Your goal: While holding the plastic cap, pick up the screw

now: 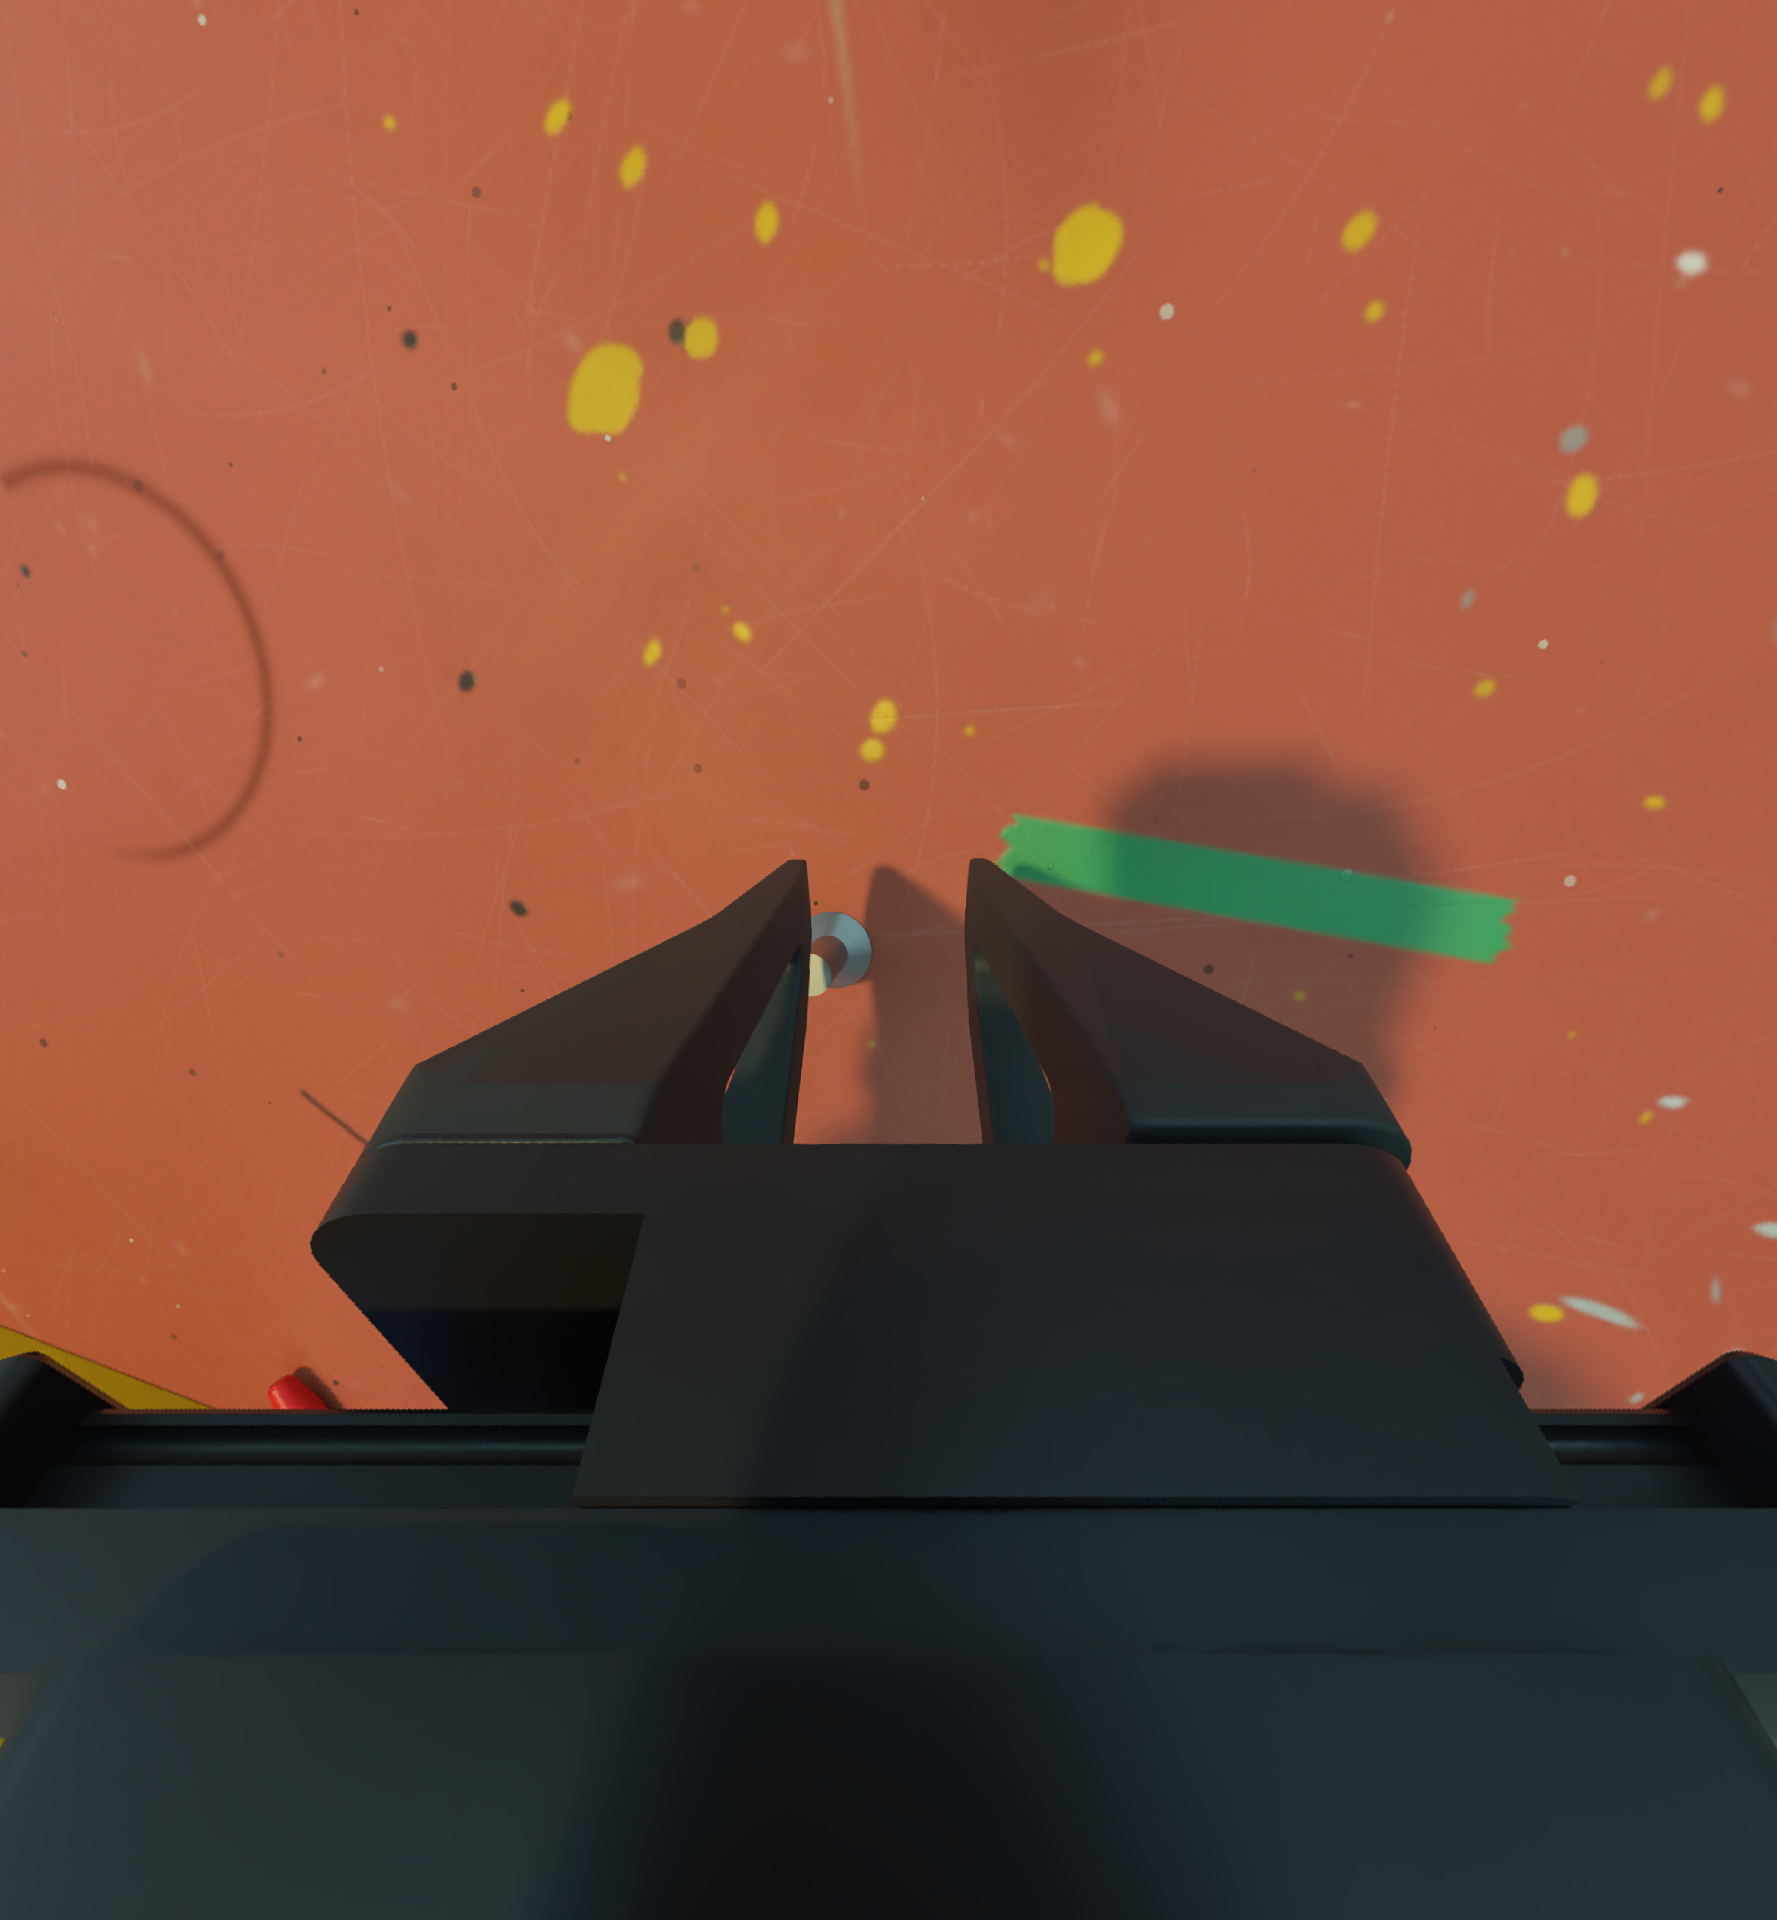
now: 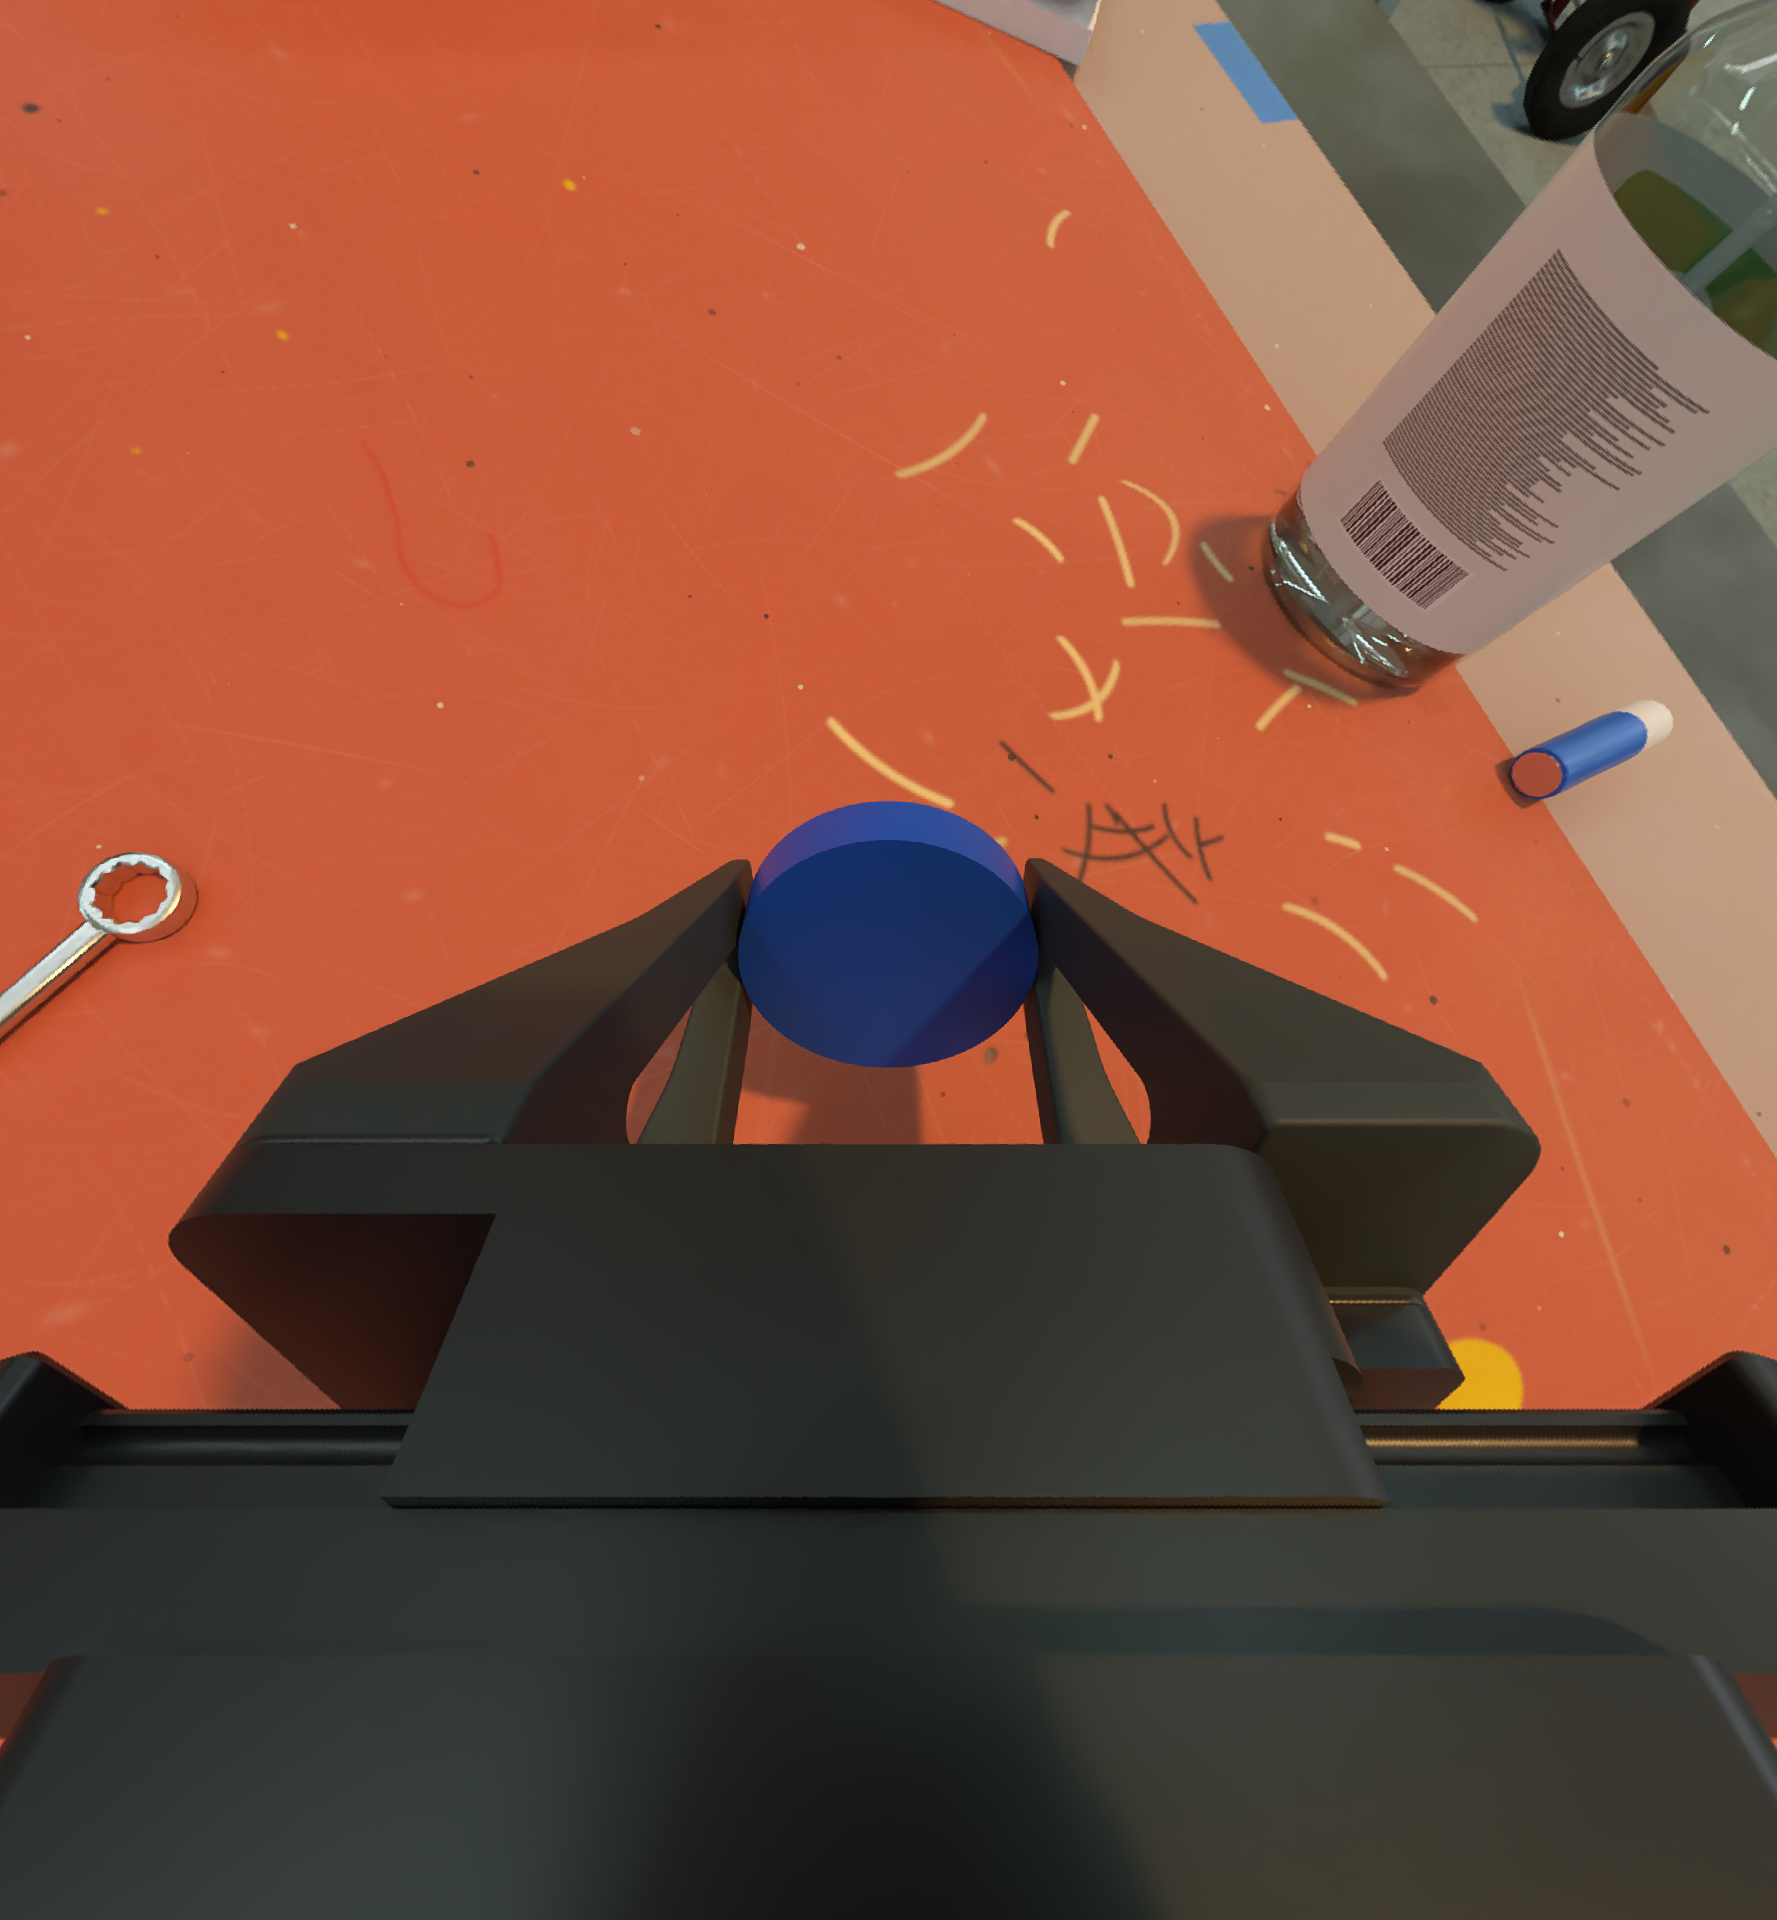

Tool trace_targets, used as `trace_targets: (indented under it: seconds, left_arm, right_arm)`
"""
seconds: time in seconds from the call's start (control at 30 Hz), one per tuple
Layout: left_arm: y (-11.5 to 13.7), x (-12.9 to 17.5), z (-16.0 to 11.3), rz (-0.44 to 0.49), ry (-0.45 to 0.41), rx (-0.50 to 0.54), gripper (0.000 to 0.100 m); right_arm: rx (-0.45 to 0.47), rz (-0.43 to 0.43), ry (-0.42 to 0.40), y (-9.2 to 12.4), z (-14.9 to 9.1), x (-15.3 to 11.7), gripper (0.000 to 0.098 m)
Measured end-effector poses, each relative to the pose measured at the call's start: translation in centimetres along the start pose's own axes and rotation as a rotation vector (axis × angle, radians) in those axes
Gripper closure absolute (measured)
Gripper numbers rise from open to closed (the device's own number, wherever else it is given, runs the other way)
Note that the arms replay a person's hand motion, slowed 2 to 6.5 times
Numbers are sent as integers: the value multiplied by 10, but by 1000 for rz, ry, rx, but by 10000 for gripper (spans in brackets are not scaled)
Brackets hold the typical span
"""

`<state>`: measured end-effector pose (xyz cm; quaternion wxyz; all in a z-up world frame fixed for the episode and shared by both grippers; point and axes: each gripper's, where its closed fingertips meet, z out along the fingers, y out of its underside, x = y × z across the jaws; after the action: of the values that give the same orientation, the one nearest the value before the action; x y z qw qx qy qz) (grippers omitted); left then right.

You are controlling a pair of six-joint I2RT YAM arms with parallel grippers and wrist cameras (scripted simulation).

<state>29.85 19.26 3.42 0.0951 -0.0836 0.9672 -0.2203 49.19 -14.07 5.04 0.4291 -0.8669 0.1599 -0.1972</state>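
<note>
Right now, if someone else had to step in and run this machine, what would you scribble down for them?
Right gripper: shut on the blue plastic cap, held clear above the orange table.
Left gripper: open, pointing down at the table, holding nothing.
Screw: small and silvery, lying on the table by the inner side of one left fingertip, not yet gripped.
Done: cap is held.
Left: centre the left fingers on the screw, close, lift, keeping the cap clamped.
</note>
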Motion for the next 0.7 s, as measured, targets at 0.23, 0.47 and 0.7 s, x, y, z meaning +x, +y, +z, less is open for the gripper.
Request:
trace_targets:
  seconds: [0.23,0.47,0.7]
  left_arm:
    - [1,3,6,-2,6,15,748]
    - [4,4,12,-6,16,16,756]
    - [2,4,15,-2,10,32,783]
  right_arm:
    - [3,-4,4,-1,0,1,550]
    - [-2,-3,7,2,2,2,550]
    - [-6,0,6,5,3,1,550]
